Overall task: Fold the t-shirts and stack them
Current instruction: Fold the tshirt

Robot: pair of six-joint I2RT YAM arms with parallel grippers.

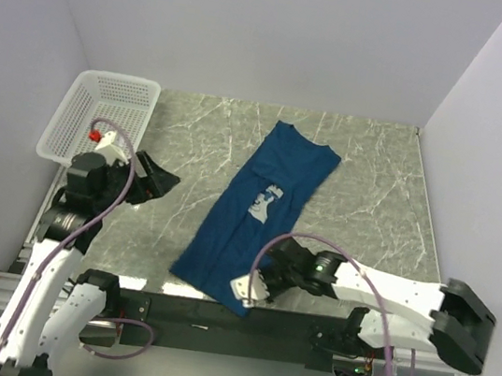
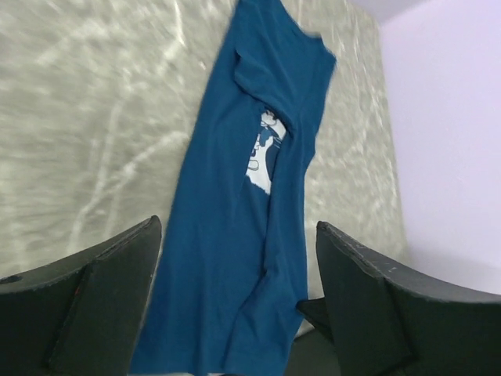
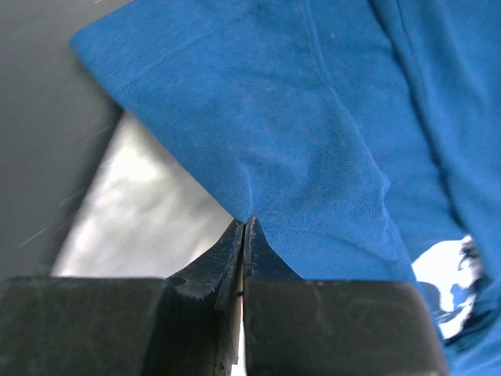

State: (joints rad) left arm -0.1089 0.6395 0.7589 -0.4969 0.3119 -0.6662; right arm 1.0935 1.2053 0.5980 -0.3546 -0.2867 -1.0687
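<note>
One dark blue t-shirt (image 1: 257, 213) lies on the marble table as a long narrow strip, running from far right to near left, with a pale print (image 1: 266, 202) showing at its middle. My right gripper (image 1: 252, 290) is at the strip's near end. In the right wrist view it (image 3: 245, 223) is shut, and the t-shirt (image 3: 313, 133) puckers into its tips at the edge. My left gripper (image 1: 153, 176) hovers left of the shirt, apart from it. Its black fingers (image 2: 117, 290) stand wide open with nothing between them, and the t-shirt (image 2: 235, 235) lies beyond.
A white mesh basket (image 1: 101, 114) stands at the far left corner of the table. Pale walls close in the left, back and right sides. A black rail (image 1: 213, 317) runs along the near edge by the arm bases.
</note>
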